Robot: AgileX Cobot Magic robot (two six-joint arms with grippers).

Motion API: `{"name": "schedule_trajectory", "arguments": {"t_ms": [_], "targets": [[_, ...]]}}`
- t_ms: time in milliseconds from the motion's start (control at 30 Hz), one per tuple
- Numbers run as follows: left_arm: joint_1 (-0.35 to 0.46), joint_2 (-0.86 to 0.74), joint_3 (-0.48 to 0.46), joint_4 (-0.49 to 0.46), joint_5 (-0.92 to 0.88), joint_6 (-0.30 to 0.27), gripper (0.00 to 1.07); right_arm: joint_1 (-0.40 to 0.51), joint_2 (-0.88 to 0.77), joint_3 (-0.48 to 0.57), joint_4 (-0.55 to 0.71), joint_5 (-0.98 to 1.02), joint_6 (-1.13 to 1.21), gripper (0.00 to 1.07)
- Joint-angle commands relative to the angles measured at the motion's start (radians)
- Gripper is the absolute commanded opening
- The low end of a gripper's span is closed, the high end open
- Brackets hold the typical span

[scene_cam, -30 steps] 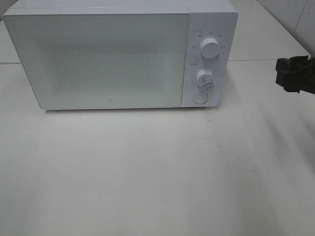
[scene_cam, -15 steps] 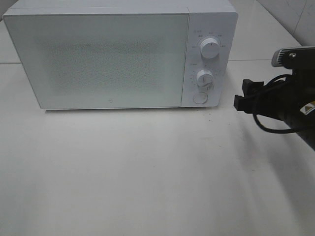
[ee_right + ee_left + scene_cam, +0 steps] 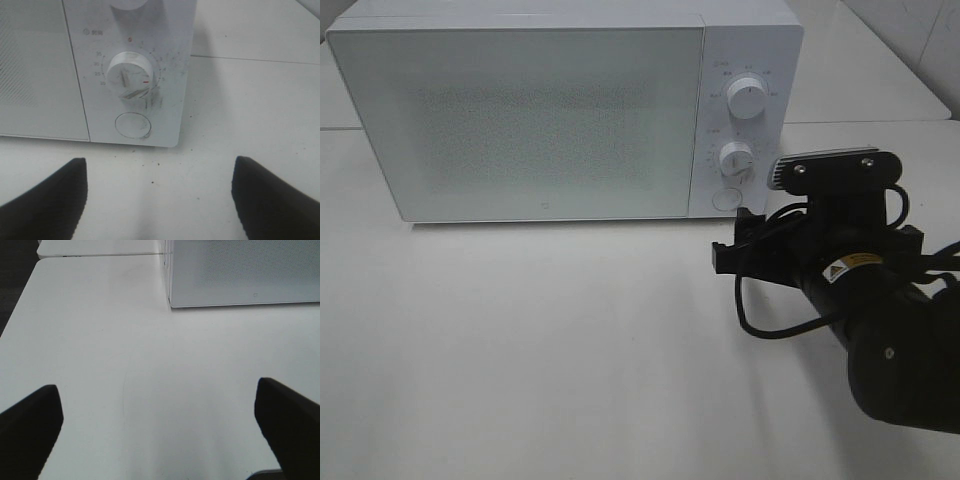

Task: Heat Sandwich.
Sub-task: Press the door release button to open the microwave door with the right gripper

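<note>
On the worktop (image 3: 520,350), microwave (image 3: 560,14) sits at 11 o'clock in the high view. Its door (image 3: 530,120) is shut and frosted, nothing readable behind it. No view shows the sandwich, so can't tell where it is. Right claw (image 3: 157,180) is spread wide, pinching nothing, low over the worktop at 6 o'clock from the round button (image 3: 132,125). It faces the control panel, near but not touching. Lower dial (image 3: 130,70) is just beside that button, at its 12 o'clock. Left claw (image 3: 157,405) is spread fully, gripping nothing, over bare worktop, with the microwave's door-side front corner ahead of it.
</note>
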Motion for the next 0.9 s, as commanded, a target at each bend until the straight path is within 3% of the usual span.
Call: {"name": "schedule_trajectory", "arguments": {"t_ms": [33, 567, 900], "targets": [[-0.005, -0.027, 0.003, -0.007, -0.016, -0.008, 1.02, 0.033, 0.027, -0.030, 0.027, -0.011, -0.004, 0.76], [-0.005, -0.027, 0.003, -0.007, -0.016, -0.008, 1.02, 0.041, 0.033, -0.033, 0.034, -0.024, 0.028, 0.76], [-0.005, -0.027, 0.003, -0.007, -0.016, -0.008, 1.02, 0.041, 0.033, -0.033, 0.030, -0.021, 0.558, 0.76]]}}
